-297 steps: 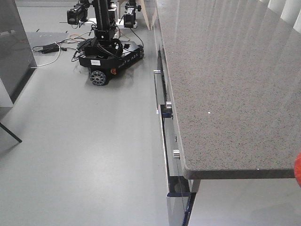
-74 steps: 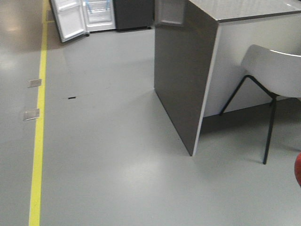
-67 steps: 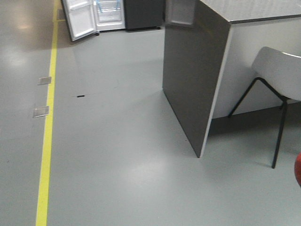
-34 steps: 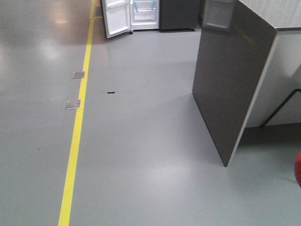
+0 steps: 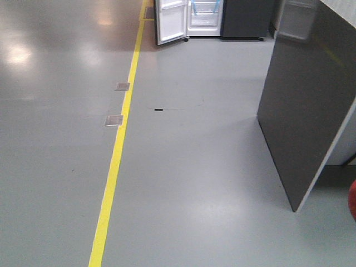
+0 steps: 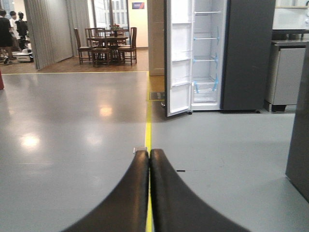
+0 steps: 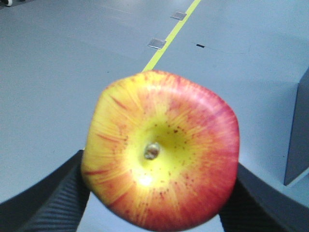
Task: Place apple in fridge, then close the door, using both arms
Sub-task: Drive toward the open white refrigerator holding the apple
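My right gripper [image 7: 160, 166] is shut on the apple [image 7: 193, 121], red and yellow, with its stem dimple facing the right wrist camera. A red sliver of the apple [image 5: 352, 200] shows at the right edge of the front view. The fridge [image 6: 207, 48] stands far ahead across the floor, white inside with glass shelves and blue tape strips. Its door [image 6: 179, 58] is swung open to the left. In the front view the fridge [image 5: 204, 14] and the door [image 5: 169, 22] sit at the top edge. My left gripper [image 6: 148, 152] is shut on nothing and points toward the fridge.
A tall dark grey flat panel [image 5: 311, 105] stands close on the right. A yellow floor line [image 5: 117, 156] runs toward the fridge, with two metal floor plates [image 5: 114, 120] beside it. A grey cabinet [image 6: 285, 72] stands right of the fridge. A dining table with chairs [image 6: 106, 46] stands far back left.
The front view has swung left from the counter, across the panel and chair. The fridge has slid rightward along the top edge. The chair has left the view but for the tip of a leg. The apple stays held.
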